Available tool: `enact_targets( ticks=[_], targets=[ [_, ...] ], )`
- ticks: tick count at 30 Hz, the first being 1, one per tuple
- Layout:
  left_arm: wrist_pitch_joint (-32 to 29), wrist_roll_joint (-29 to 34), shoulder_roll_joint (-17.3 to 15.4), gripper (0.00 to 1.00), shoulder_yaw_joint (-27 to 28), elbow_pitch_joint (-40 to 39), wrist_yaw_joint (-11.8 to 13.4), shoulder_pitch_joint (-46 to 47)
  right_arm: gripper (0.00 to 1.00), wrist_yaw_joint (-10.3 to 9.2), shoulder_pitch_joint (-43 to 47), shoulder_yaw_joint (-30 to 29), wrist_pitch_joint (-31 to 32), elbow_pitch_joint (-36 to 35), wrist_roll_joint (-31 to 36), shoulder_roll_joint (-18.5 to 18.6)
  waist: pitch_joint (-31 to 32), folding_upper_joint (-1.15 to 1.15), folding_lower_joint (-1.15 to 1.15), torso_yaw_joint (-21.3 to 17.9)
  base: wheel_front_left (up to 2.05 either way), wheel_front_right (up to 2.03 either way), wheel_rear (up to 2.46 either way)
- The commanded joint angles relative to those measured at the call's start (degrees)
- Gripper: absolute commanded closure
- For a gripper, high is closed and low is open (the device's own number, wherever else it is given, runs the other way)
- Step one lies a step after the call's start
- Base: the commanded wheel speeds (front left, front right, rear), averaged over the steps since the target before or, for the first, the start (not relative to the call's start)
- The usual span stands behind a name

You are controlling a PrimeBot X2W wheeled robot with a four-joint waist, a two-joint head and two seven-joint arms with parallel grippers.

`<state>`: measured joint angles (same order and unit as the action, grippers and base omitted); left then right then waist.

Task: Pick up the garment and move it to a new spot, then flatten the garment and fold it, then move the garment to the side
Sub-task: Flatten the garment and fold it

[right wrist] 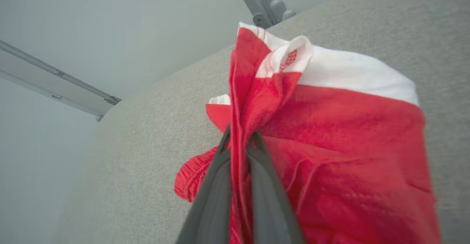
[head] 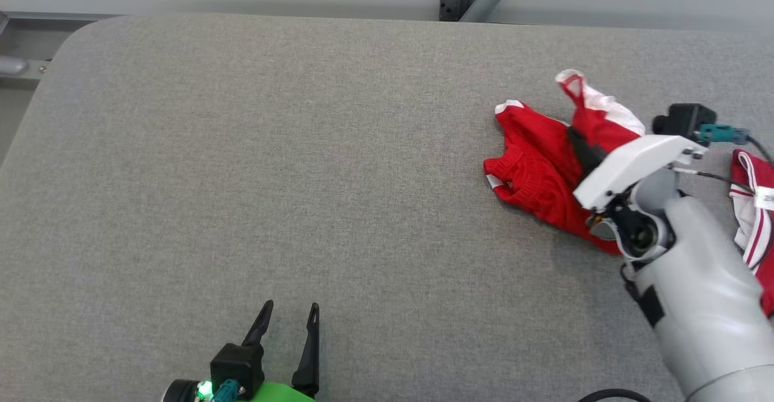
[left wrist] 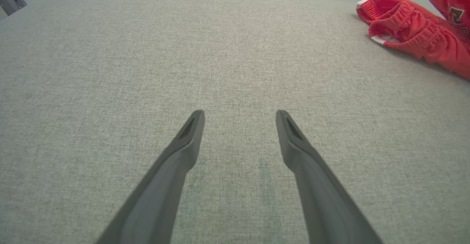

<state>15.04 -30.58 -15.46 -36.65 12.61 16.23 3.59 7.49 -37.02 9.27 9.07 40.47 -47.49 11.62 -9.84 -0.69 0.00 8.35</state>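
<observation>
The right gripper (right wrist: 240,137) has its 2 fingers pinched on a fold of the red garment (head: 538,166) at the table's (head: 242,148) far right, likely to lift it. The left gripper (head: 291,305) sits wide apart and empty.

You have a grey, cloth-covered tabletop (head: 272,178) with an even weave and a rounded far-left corner. On its right part lies a red garment (head: 532,172), crumpled. Its gathered waistband faces left, with white trim showing at the edges. The lower folds rest flat on the tabletop and cast a thin shadow along their near side. The upper part, red with a broad white band, rises off the surface in a bunched peak. Just to the right, at the edge of the head view, a second cloth (head: 750,208), red with white stripes, lies on the tabletop. You cannot tell whether the two touch.
</observation>
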Motion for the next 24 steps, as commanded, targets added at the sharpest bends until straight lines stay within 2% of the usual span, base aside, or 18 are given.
enact_targets(
  ticks=[1, 3, 7, 13, 16, 17, 18, 19, 24],
  targets=[
    [0.14, 0.72, -0.14, 0.0, 0.25, 0.24, -0.22, 0.71, 1.0, -0.01, -0.77, -0.35, -0.12, -0.03, 1.35, -1.51, -0.28, 0.69, 0.0, 0.05, 0.0, 0.0, 0.0],
    [0.15, 0.83, -0.17, 0.0, 0.1, 0.67, -0.5, 1.33, 1.0, -0.01, -1.69, -1.05, -0.58, 0.9, 3.87, -4.37, -0.73, 0.69, 0.0, 0.13, 0.0, 0.0, 0.0],
    [0.15, 0.99, 0.1, 0.0, -0.25, 1.63, -0.88, 2.37, 1.0, -0.01, -3.33, -3.34, -2.46, 3.68, 8.75, -7.6, -1.41, 0.69, 0.0, 0.71, 0.0, 0.0, 0.0],
    [0.15, 0.51, 0.47, 0.0, -0.08, 3.18, -1.09, 2.71, 1.0, -0.01, -4.83, -3.53, -2.84, 5.8, 12.54, -8.55, -2.21, 0.69, 0.0, 0.45, 0.0, 0.0, 0.0],
    [0.15, 0.32, 0.92, 0.0, -0.4, 4.15, -1.31, 2.86, 1.0, -0.01, -4.93, -0.92, -3.13, 5.91, 10.94, -8.65, -2.27, 0.69, 0.0, 0.23, 0.0, 0.0, 0.0],
    [0.15, 0.29, 1.07, 0.0, -0.47, 4.46, -1.4, 2.97, 0.89, -0.01, -4.84, 0.39, -3.14, 5.86, 10.71, -8.65, -2.27, 0.69, 0.0, 0.12, 0.0, 0.0, 0.0],
    [0.15, 0.26, 1.21, 0.0, -0.45, 4.77, -1.49, 3.08, 0.58, -0.01, -4.59, 1.96, -3.04, 5.65, 10.55, -8.66, -2.24, 0.69, 0.0, 0.01, 0.0, 0.0, 0.0],
    [0.15, 0.17, 1.34, 0.0, -0.38, 5.08, -1.53, 3.1, 0.0, -0.01, -4.18, 3.57, -2.73, 5.32, 10.31, -8.66, -2.14, 0.69, 0.0, -0.14, 0.0, 0.0, 0.0],
    [0.15, -0.18, 1.71, 0.0, 0.32, 5.81, -1.75, 2.43, 0.0, -0.01, -2.63, 7.62, -4.1, 3.19, 10.33, -8.56, -1.25, 0.69, 0.0, -1.05, 0.0, 0.0, 0.0]
  ],
)
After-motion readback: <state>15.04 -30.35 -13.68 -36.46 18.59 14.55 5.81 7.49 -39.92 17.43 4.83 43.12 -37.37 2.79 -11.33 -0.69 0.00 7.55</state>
